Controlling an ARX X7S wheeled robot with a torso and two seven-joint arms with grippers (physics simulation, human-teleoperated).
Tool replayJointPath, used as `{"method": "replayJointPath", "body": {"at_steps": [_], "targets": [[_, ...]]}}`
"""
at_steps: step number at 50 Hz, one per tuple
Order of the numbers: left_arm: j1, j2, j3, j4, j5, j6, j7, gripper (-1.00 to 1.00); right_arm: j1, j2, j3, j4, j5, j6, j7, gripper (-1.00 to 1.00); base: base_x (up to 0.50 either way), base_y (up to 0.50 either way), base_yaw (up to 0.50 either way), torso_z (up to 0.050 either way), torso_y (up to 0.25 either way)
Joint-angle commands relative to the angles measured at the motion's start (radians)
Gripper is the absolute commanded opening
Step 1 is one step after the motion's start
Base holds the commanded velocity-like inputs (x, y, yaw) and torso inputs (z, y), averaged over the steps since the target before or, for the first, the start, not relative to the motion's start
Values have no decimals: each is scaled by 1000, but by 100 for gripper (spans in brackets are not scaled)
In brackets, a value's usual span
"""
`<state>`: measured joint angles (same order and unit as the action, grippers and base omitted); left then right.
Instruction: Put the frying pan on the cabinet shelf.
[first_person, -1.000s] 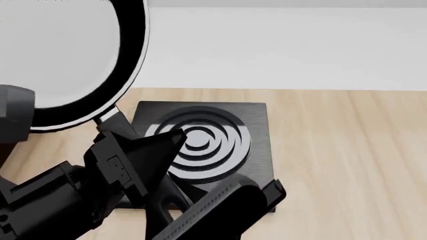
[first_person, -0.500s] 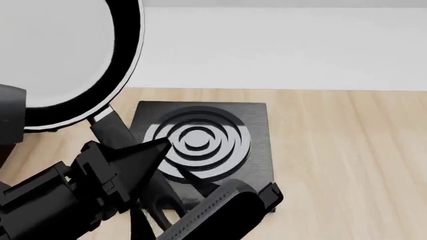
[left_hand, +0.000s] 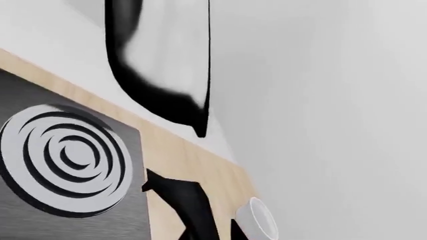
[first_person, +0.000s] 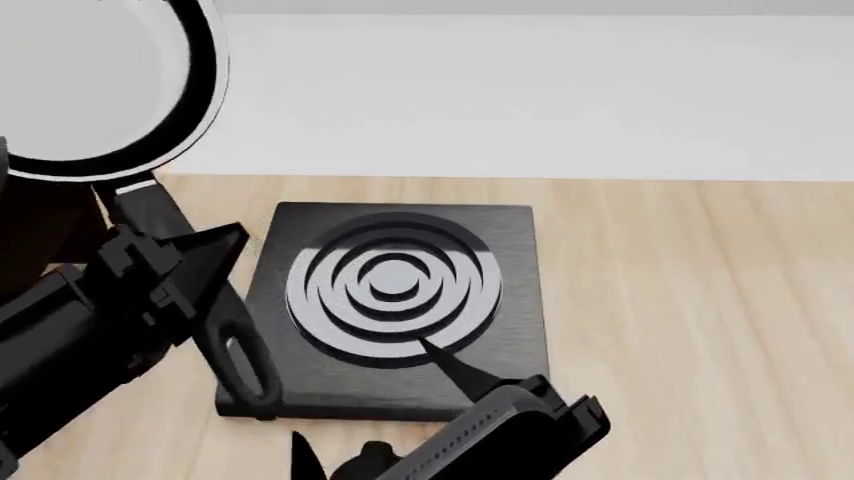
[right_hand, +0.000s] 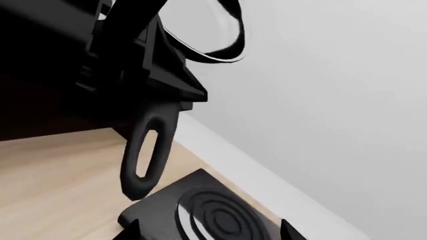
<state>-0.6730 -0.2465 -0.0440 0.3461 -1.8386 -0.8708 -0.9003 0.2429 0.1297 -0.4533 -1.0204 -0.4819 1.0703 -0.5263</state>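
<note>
We see the wooden tabletop (first_person: 694, 300) running to a white wall. The dark cabinet shelf (first_person: 40, 235) is only a sliver at far left behind our left arm. The square burner plate (first_person: 514, 330) sits centre. The frying pan (first_person: 80, 90) is airborne at upper left, tilted, its looped handle hanging over the plate's left edge, pinched by our left end effector (first_person: 174, 270). Right end effector (first_person: 441, 460) is low near the plate; grip state unclear. White cup (left_hand: 257, 222) farther off to the right.
</note>
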Motion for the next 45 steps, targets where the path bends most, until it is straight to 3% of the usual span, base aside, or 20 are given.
{"method": "replayJointPath", "body": {"at_steps": [1,22,32,45], "targets": [[-90,-52,-15,-168,54,26,87,-100,-10,-9,31,-12,-19,-8,-15,100,0,10,-14,0,0],[-203,-107,-74,-466,33,73,193,-100,-35,-51,84,-18,-44,-44,-44,100,0,7,-5,0,0],[-233,-136,-65,-567,100,94,276,-100,-42,-70,89,-16,-65,-50,-63,100,0,6,-6,0,0],[-303,-132,-82,-744,87,124,353,-100,-55,-74,95,-13,-71,-55,-66,100,0,4,-7,1,0]]}}
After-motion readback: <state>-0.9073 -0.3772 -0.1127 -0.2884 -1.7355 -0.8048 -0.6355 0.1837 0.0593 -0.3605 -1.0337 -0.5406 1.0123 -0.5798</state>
